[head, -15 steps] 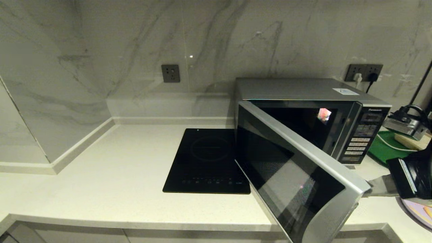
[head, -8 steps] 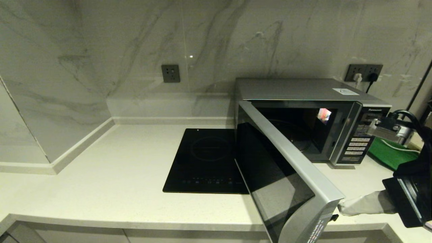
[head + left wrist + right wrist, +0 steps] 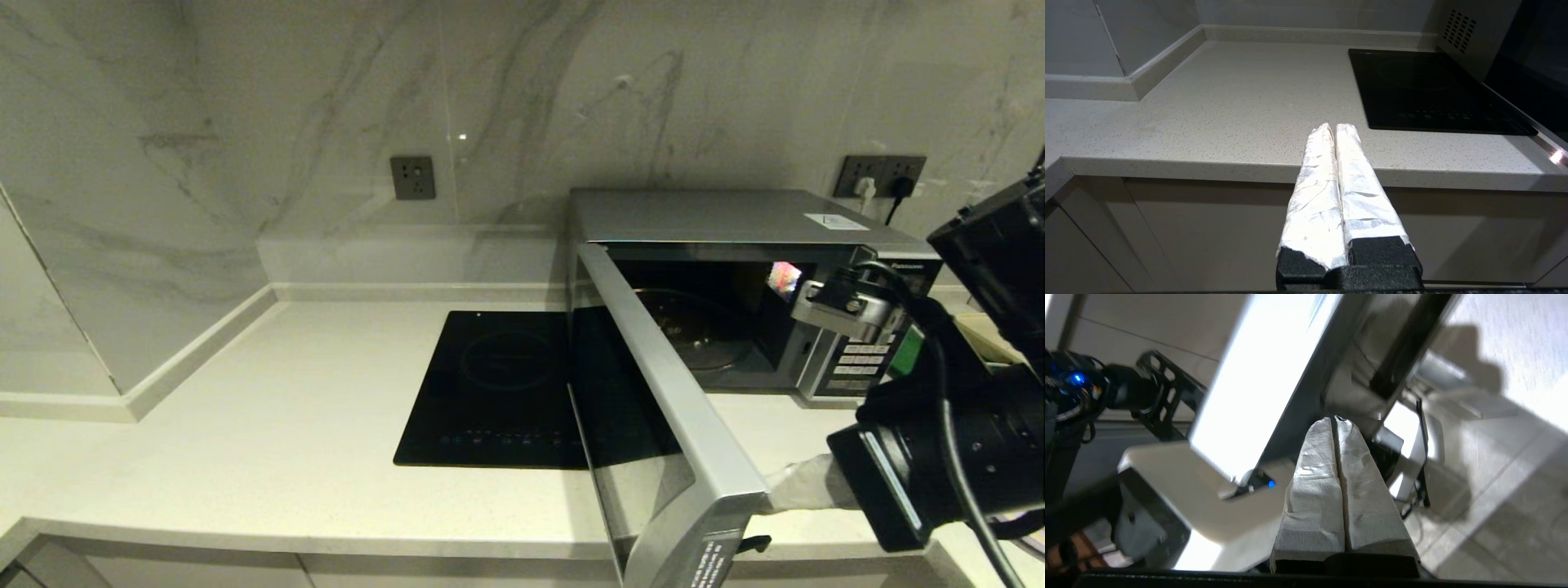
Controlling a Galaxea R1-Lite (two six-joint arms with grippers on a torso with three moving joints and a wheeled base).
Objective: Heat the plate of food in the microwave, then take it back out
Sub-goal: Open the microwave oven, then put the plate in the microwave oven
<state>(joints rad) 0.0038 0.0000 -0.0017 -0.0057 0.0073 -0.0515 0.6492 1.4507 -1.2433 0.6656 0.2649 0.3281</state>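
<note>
1. The head view is dim and greenish-grey; the microwave (image 3: 735,269) cavity is dark, with a small bright coloured reflection on its inner wall.
2. A small highlight glints on the marble wall left of the microwave.
3. In the right wrist view, the door face beside the right end effector (image 3: 1337,418) glares white and everything behind it is blurred.
4. The left wrist view is sharp and evenly lit.

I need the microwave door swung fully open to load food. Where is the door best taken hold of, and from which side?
Judging by its pose, take the microwave door at its free front edge, farthest from the left-side hinge, coming from the right, inner side. The right hand, closed, already touches that edge. The left hand is parked by the counter.
</note>
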